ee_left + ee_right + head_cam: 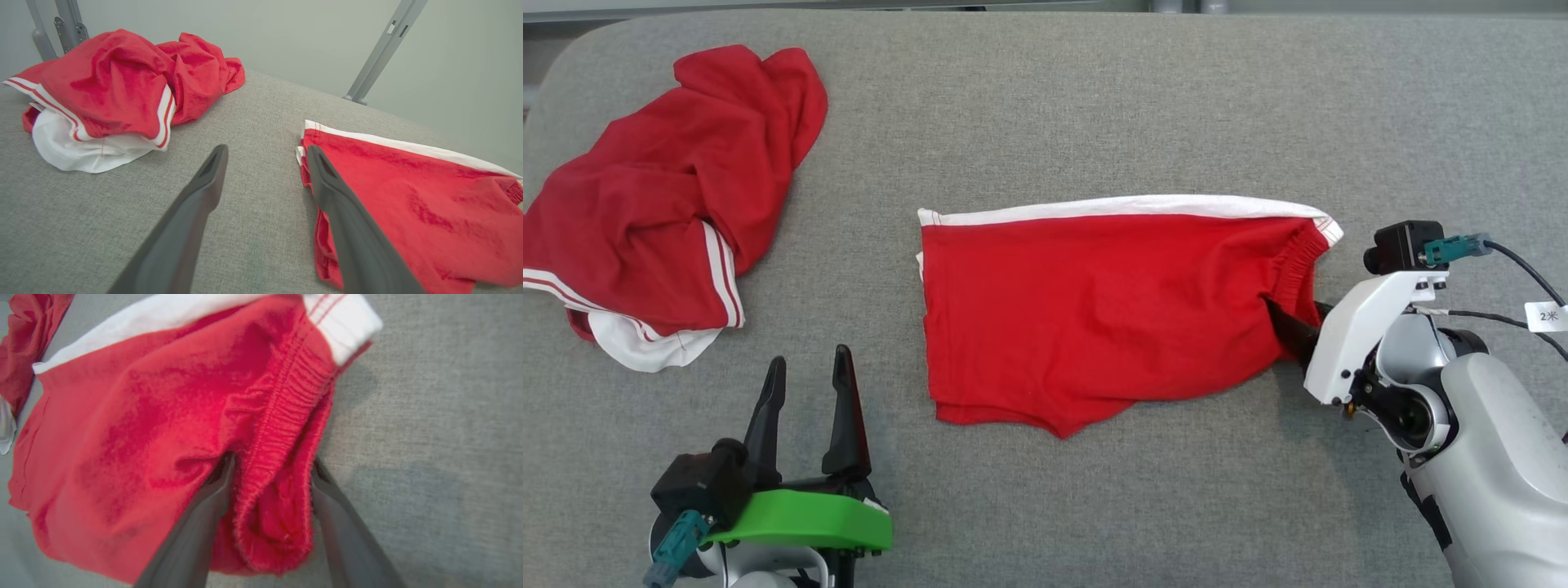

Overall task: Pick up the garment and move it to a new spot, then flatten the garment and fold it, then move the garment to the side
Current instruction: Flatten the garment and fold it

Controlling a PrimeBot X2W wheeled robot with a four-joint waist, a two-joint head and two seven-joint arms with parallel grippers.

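Far left on the table (1094,106) lies a crumpled red garment (670,188) with white stripes, heaped up and well apart from my work; I would leave it alone. Next along, at the lower left, my left jaws stand wide apart and empty. Their fingers (845,408) hover over bare table, near the left edge of the shorts (1111,310) but not touching it.

The shorts are the piece I am handling. They lie in the middle of the table, red, fairly flat with a few soft wrinkles, and a white band (1111,208) runs along the far edge. They look as though they have already been doubled over once, though I cannot tell how many layers there are.

At their right end the elastic waistband (282,457) is bunched. My right jaws are apart around it, not clamped: 1 of the 2 fingers (196,531) is nosed in against a fold of red cloth and the other lies on the table side of the gathered elastic.

I judge the step in hand to be taking hold of this end, either to fold it across or to carry the shorts aside. To do it well I should:

- push in until the whole thickness of the waistband sits deep between the fingers;
- close firmly so no lower layer slips out;
- lift only enough to clear the table;
- bring the left jaws to the opposite edge so the cloth travels level and the fold does not fall open.
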